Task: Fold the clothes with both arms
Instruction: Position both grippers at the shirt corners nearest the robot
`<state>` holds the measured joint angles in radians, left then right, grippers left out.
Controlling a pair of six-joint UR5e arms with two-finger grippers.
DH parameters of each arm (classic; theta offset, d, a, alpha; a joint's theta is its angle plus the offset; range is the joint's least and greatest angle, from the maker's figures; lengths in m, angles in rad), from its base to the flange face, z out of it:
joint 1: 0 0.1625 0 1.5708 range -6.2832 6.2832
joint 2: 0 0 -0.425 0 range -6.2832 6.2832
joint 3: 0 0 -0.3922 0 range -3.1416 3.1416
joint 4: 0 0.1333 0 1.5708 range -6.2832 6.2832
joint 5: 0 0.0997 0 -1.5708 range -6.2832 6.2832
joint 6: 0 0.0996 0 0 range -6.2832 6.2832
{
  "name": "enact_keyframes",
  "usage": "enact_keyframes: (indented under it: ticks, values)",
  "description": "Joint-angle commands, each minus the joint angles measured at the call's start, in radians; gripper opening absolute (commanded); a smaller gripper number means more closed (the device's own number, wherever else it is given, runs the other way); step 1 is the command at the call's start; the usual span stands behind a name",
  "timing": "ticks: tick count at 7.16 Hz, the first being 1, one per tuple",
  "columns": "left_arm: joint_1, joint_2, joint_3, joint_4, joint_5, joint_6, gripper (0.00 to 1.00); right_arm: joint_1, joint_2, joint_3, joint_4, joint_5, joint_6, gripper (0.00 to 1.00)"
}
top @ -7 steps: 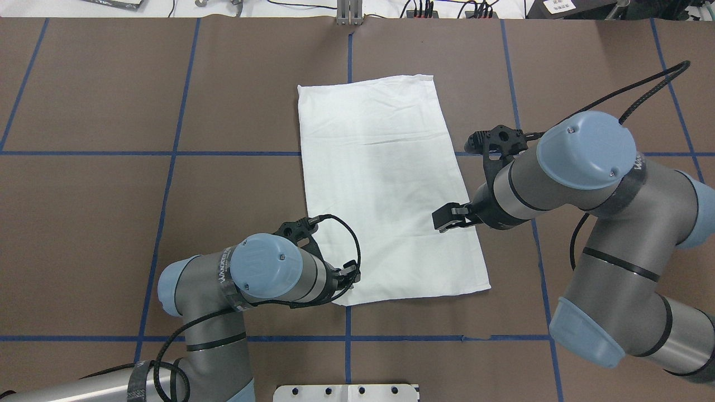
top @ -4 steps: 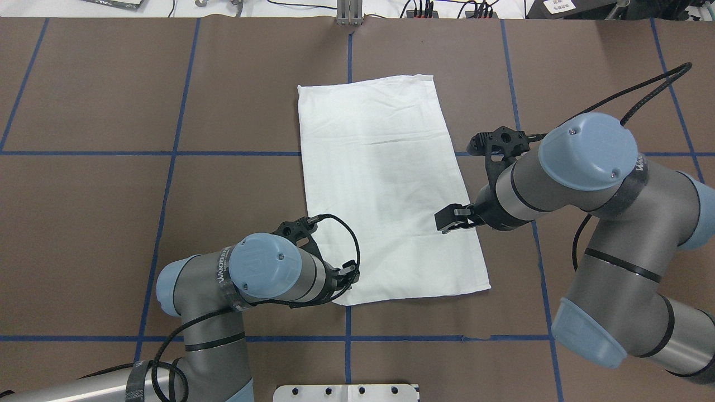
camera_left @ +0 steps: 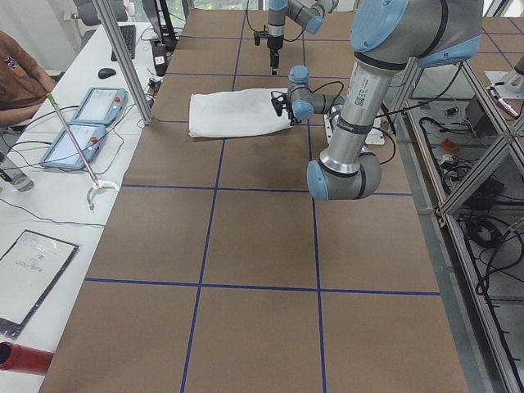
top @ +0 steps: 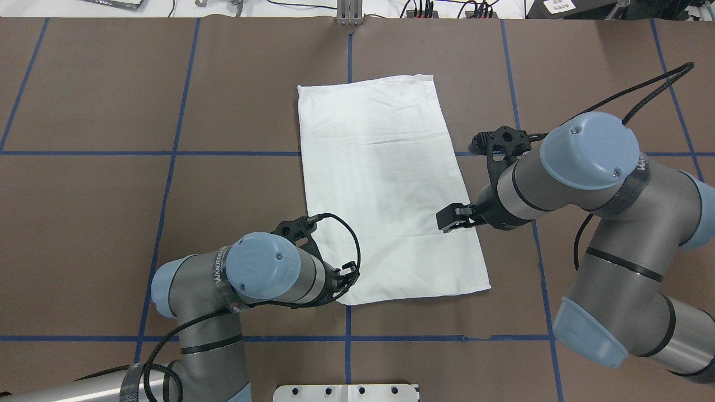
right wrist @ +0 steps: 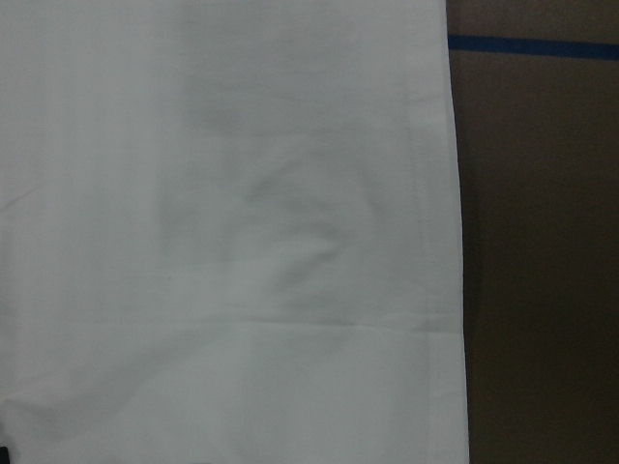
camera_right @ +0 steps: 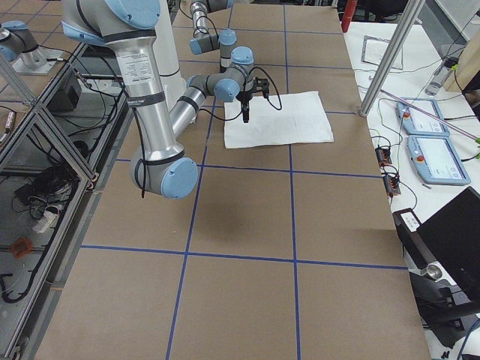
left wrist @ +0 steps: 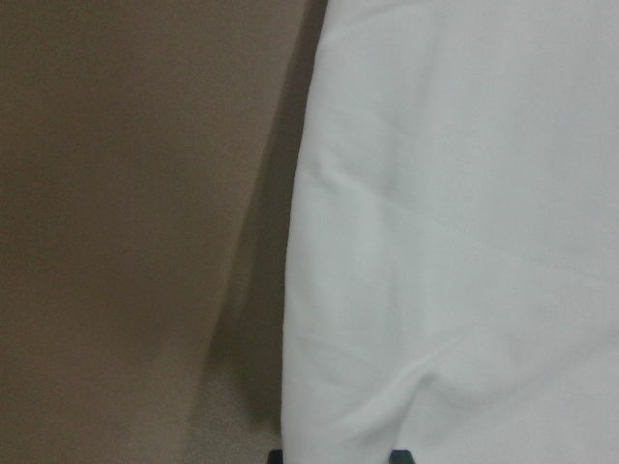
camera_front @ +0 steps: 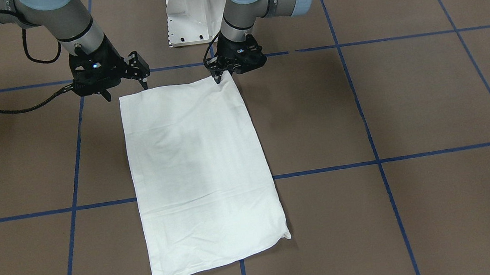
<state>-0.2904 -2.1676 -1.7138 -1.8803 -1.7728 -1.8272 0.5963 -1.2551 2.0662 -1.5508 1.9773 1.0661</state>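
Observation:
The clothes [top: 385, 184] are a white shirt folded into a long rectangle, lying flat mid-table, also visible in the front view [camera_front: 197, 171]. My left gripper [camera_front: 218, 78] sits at the near left corner of the shirt, fingers drawn together on the fabric edge; in the left wrist view the cloth [left wrist: 464, 232] puckers toward the fingertips. From overhead, the left gripper [top: 347, 277] is mostly hidden under its wrist. My right gripper [camera_front: 125, 87] hangs open over the shirt's near right corner, and from overhead this gripper [top: 447, 219] overlaps the right edge. No print, collar or label shows.
The white pedestal base [top: 346, 392] stands at the near table edge. Blue tape lines [top: 167, 153] cross the brown tabletop. Cables and plugs [top: 424, 8] line the far edge. A side bench holds tablets [camera_left: 82, 123], and a person [camera_left: 20, 82] sits beside it.
The left arm's elbow has drifted slightly left and toward the robot, and the right arm has edged slightly right. The shirt lies the same.

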Motion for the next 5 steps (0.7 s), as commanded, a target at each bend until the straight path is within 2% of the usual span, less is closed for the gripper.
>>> enact_keyframes:
  ticks: [1, 3, 5]
  values:
    - [-0.001, 0.002, -0.003, 0.006, 0.001, -0.001, 0.0, -0.001, 0.0, 0.0, 0.0, -0.001, 0.002, 1.0]
    - [-0.018, 0.003, -0.004, 0.006, 0.0, 0.0, 0.0, -0.004, 0.005, 0.0, 0.0, -0.008, 0.003, 1.0]
    - [-0.047, 0.021, -0.012, 0.006, -0.026, 0.046, 0.0, -0.027, 0.011, -0.008, -0.002, -0.012, 0.113, 1.0]
